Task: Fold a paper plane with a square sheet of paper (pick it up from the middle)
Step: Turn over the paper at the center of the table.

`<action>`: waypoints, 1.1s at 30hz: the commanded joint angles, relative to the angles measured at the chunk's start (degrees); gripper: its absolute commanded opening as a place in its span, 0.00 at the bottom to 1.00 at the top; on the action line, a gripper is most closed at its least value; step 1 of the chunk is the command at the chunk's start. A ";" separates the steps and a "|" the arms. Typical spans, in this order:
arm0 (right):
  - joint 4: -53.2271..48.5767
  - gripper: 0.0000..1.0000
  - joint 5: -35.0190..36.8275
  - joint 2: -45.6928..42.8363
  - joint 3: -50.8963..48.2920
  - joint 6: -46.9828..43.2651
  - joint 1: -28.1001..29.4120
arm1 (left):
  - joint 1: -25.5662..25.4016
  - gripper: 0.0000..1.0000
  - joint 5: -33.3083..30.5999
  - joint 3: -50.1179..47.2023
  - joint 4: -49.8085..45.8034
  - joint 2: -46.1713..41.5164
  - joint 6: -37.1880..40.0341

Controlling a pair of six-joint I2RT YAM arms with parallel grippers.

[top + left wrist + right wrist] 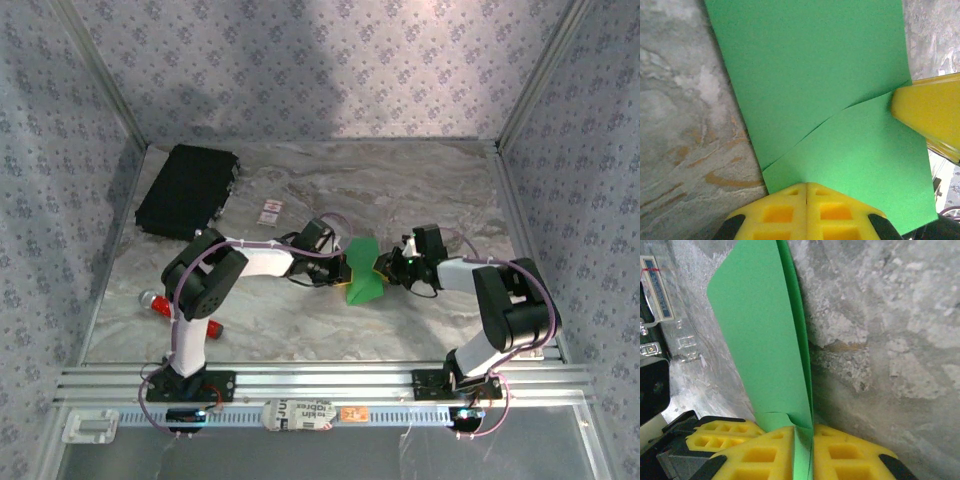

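The square sheet of paper (362, 283), bright green, is bent up off the marble table between my two grippers. In the left wrist view the sheet (810, 65) lies folded over itself, one layer's edge running diagonally across the other. My left gripper (806, 185) is shut, its yellow tips pressed together at the sheet's left edge (338, 266). My right gripper (810, 429) is closing on the sheet (760, 330), whose layers rise between its fingers; it is at the sheet's right side (386, 268). A paper plane is out of view.
A black case (187, 190) lies at the back left, with a small white card (270, 211) beside it. A red tool (158, 303) rests behind the left arm. Patterned walls close in three sides. The metal rail (320, 380) runs along the near edge.
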 commanded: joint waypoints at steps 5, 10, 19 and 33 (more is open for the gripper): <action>1.38 0.07 -2.57 -0.86 -1.14 -2.02 -0.87 | -0.40 0.11 0.53 -0.85 -2.60 -3.28 -0.93; -1.89 0.05 -3.01 -4.07 -0.10 -4.33 -0.87 | -0.43 0.25 -1.89 -1.02 -4.37 -8.41 -0.54; -22.89 0.05 6.25 -11.28 8.70 -16.81 1.26 | 0.37 0.35 -8.16 -6.09 -4.92 -17.02 0.32; -33.98 0.05 18.52 -15.30 17.43 -23.79 6.67 | 3.25 0.37 -13.34 -13.52 -0.57 -24.61 -1.52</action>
